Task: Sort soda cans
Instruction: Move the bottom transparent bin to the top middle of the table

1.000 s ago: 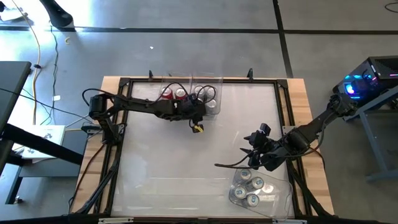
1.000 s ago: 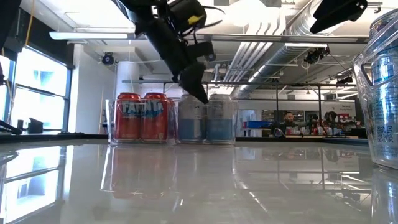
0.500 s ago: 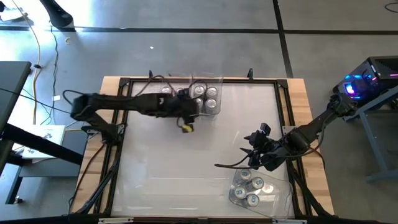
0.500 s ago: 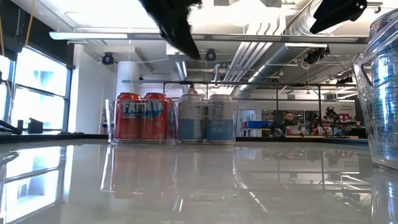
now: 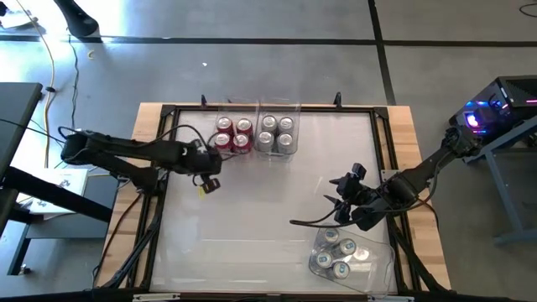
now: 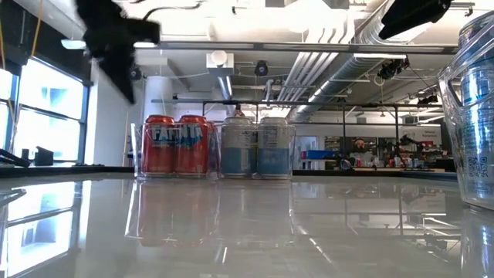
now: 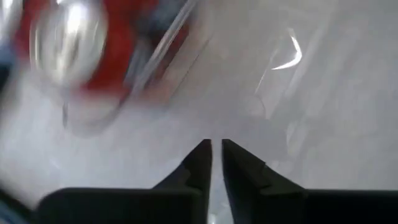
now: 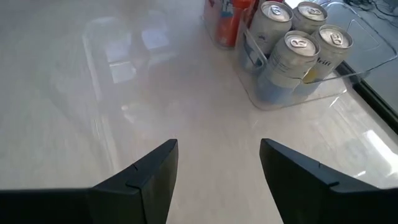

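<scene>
Left gripper (image 7: 212,163) jaws nearly closed, thin gap, nothing held; hung over tabletop (image 5: 252,218) beside red cans (image 5: 232,134) in clear bin (image 5: 289,151). Wrist view blurred; can tops hard to read. Right gripper (image 8: 217,163) jaws spread wide, empty, above near-right bin (image 5: 382,252) of silver-grey cans (image 5: 340,252). Silver-grey cans (image 5: 277,132) stood beside red ones at far edge. Low view showed both grippers' tips.
</scene>
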